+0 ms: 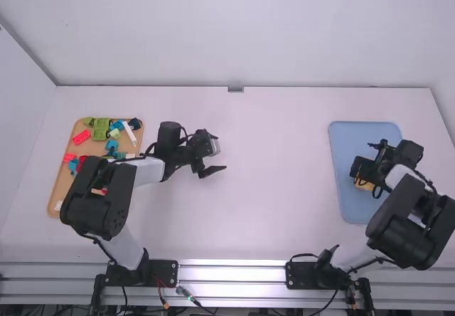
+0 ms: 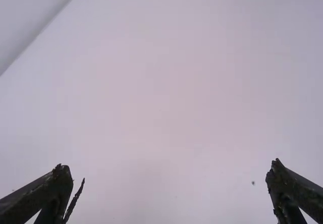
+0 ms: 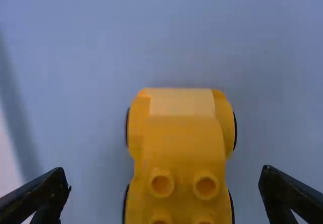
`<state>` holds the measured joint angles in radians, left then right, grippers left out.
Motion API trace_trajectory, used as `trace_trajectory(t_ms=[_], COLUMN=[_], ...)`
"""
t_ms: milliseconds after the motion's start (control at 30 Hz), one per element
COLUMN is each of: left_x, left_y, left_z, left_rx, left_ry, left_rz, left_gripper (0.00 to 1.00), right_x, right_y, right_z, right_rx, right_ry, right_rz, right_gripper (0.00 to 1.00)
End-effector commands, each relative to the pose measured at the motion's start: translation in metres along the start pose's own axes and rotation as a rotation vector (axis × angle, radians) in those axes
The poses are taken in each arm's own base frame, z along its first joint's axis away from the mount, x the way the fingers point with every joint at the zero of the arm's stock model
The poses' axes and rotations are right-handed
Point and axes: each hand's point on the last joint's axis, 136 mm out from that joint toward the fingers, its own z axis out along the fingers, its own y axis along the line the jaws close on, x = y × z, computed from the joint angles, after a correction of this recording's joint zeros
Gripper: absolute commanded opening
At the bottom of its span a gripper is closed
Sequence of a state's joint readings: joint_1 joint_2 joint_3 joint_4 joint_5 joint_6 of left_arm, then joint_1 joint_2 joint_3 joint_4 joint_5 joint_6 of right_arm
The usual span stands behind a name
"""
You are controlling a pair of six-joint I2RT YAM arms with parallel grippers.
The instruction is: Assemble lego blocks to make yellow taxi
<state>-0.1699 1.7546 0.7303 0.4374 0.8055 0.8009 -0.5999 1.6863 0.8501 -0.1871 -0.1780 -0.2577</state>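
Currently: yellow car, wheeled, upright, studs bare, in the near half of the blue tray, towards the right edge of the worktop. Right hand: spread about it, apart. Left hand: spread, empty. Stage, as judged: base ready, upper blocks wanting. Next: fetch one from the loose blocks near the worktop's left edge.

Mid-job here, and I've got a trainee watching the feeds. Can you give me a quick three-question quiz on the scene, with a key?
1. True or false: the right gripper is closed on the yellow car.
2. The loose blocks lie on: A) the bare table; B) the brown tray; C) the floor.
3. Fill in: the car is on the ____ tray.

Key: 1. False; 2. B; 3. blue
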Motion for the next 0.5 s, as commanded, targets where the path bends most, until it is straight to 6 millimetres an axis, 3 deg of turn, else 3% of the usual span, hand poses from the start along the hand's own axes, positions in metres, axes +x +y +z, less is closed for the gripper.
trace_trajectory(t_ms=[0, 133, 233, 267, 333, 367, 467], left_x=[-0.007, -0.01, -0.012, -0.012, -0.01, -0.01, -0.012], left_y=[0.01, 0.034, 0.051, 0.053, 0.073, 0.075, 0.088], left_z=[-0.005, -0.007, -0.011, -0.011, -0.021, -0.023, -0.042], left_rx=[-0.042, -0.154, -0.244, -0.251, -0.373, -0.389, -0.505], left_ry=[-0.015, -0.02, -0.028, -0.028, -0.025, -0.022, 0.008], left_rz=[-0.111, -0.225, -0.3, -0.307, -0.444, -0.459, -0.535], left_gripper=[0.99, 0.99, 0.99, 0.99, 0.99, 0.99, 0.99], right_x=[-0.043, -0.067, -0.086, -0.087, -0.101, -0.103, -0.117], right_y=[0.005, 0.016, 0.046, 0.048, 0.077, 0.081, 0.129], right_z=[-0.033, -0.067, -0.094, -0.096, -0.112, -0.114, -0.127], right_rx=[0.012, 0.028, -0.012, -0.015, -0.053, -0.058, -0.124], right_ry=[-0.09, -0.074, -0.083, -0.084, -0.105, -0.111, -0.149], right_rz=[0.005, 0.115, 0.138, 0.139, 0.143, 0.142, 0.063], right_gripper=[0.99, 0.99, 0.99, 0.99, 0.99, 0.99, 0.99])
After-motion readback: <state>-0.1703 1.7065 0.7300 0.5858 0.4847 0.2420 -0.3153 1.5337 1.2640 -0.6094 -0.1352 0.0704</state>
